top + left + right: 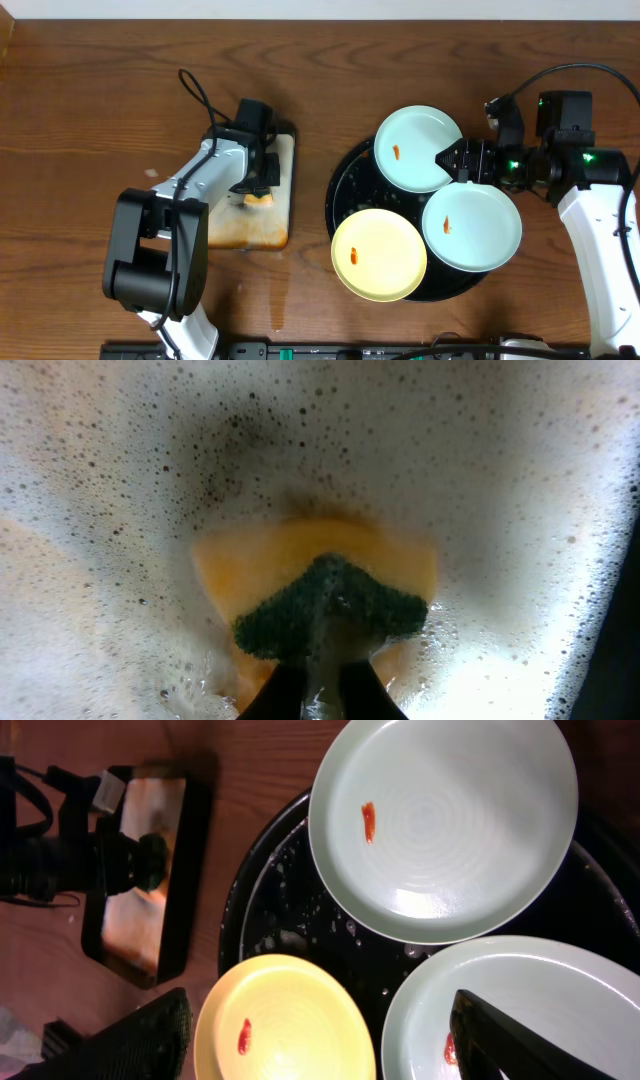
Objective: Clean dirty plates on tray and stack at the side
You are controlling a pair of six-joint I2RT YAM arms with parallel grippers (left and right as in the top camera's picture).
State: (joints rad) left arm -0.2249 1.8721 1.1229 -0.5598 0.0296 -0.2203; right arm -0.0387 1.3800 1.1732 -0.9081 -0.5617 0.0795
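Three plates lie on the round black tray point(345, 185): a mint one point(417, 148) at the back, a mint one point(472, 228) at the right and a yellow one point(379, 254) in front, each with an orange smear. My right gripper point(447, 163) hovers open and empty between the two mint plates. The right wrist view shows its wide-spread fingers point(318, 1005) over the wet tray point(300, 910), the yellow plate point(290, 1020) and both mint plates point(445, 820) point(560, 990). My left gripper point(255, 185) is shut on a yellow-and-green sponge point(320, 585) in suds.
The rectangular rust-stained pan point(270, 225) stands left of the tray, filled with foamy water point(480, 480); it also shows in the right wrist view point(150, 870). Bare wood tabletop point(90, 100) lies at the far left and behind. A small wet patch point(278, 300) lies near the front edge.
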